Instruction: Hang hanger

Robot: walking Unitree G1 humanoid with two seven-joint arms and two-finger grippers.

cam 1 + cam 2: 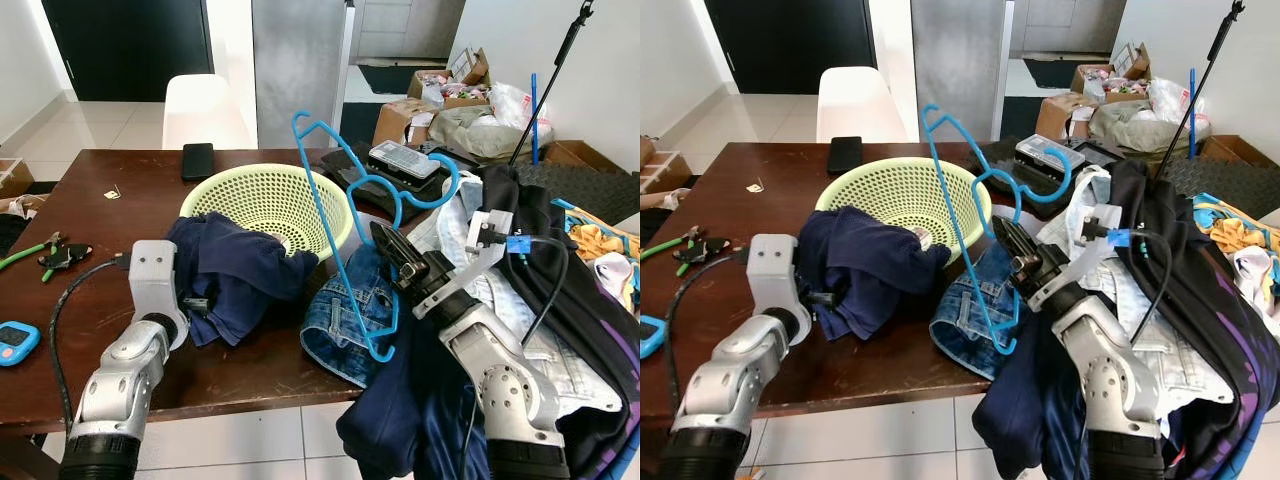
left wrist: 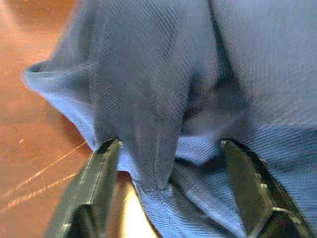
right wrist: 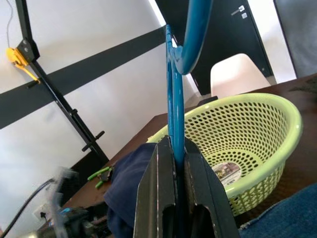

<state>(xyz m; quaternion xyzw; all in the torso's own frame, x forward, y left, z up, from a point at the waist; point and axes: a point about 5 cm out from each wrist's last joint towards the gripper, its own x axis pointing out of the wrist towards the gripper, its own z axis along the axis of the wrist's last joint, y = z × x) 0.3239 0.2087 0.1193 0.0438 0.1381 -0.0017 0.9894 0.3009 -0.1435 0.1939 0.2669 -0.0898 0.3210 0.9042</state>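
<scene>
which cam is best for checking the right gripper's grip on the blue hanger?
Right wrist view: the right gripper has its fingers shut on the blue hanger bar, close up. The eye views show the whole hanger held up beside the green basket, but the contact is small. Left wrist view shows navy cloth.

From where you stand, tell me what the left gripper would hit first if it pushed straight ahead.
The navy shirt. The left gripper points straight at it with jaws open on either side of a fold, the cloth lying on the table. The green basket lies behind the shirt, though the depth is unclear.
</scene>
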